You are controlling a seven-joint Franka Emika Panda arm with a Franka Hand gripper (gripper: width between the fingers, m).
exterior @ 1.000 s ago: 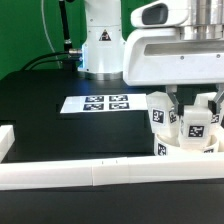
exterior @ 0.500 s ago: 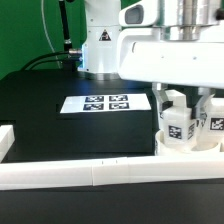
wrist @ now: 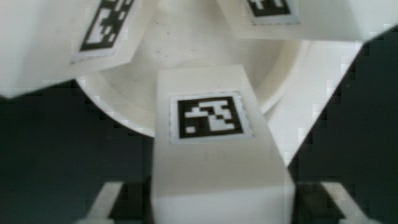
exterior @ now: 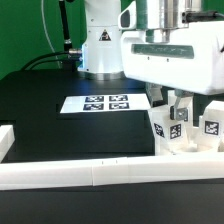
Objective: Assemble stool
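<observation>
The white round seat point(exterior: 192, 150) lies at the exterior view's right, against the front rail. Three white tagged legs stand on it. My gripper point(exterior: 177, 108) comes straight down on the left leg point(exterior: 178, 131); the others stand behind it and to its right point(exterior: 210, 125). In the wrist view my gripper point(wrist: 222, 205) holds that leg point(wrist: 214, 150) between its fingers point(wrist: 118, 200), one on each side, tag facing the camera. The leg's far end meets the seat point(wrist: 134, 100). The two other legs point(wrist: 107, 30) point(wrist: 267, 8) show beyond it.
A long white rail point(exterior: 90, 172) runs along the table's front, with a short one point(exterior: 6, 140) at the exterior view's left. The marker board point(exterior: 100, 103) lies flat mid-table. The arm's base point(exterior: 100, 45) stands behind it.
My hand has turned about its vertical axis over the seat, from broadside to angled. The tags of the legs beneath it have shifted with the turn.
</observation>
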